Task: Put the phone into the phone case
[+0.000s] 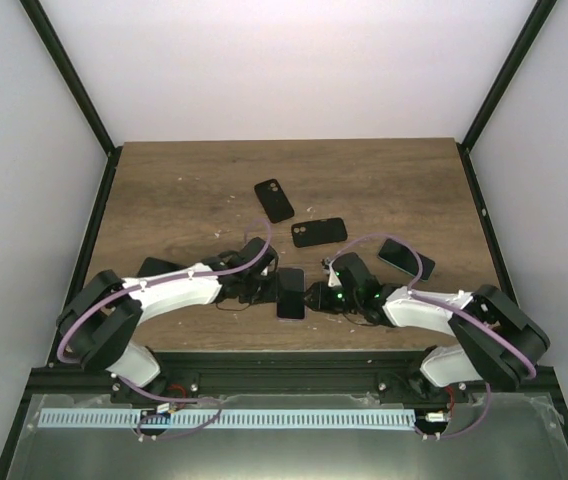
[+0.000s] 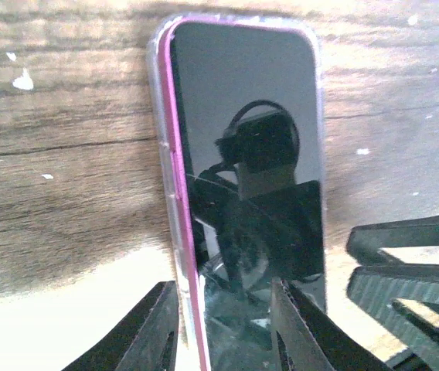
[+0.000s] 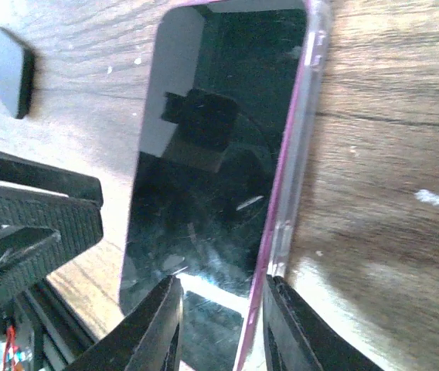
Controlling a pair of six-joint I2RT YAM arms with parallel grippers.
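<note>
Black left fingers [image 2: 154, 332] and right fingers [image 3: 158, 325] stand slightly apart, straddling opposite long edges of the slim, pink-edged black glossy phone [image 2: 250, 154] and clamping nothing. It lies flat near the front edge of the scuffed brown wooden table [image 2: 65, 154], seemingly seated in the clear plastic phone case [image 2: 160, 139]. Likely light, stiff and slippery; best pressed near the rim. An opaque black cover [image 1: 274, 200] lies well behind, and white walls enclose the table.

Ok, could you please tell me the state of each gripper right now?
Left gripper: partly open, astride one long edge of the phone, not clamped.
Right gripper: partly open, astride the opposite edge, not clamped.
</note>
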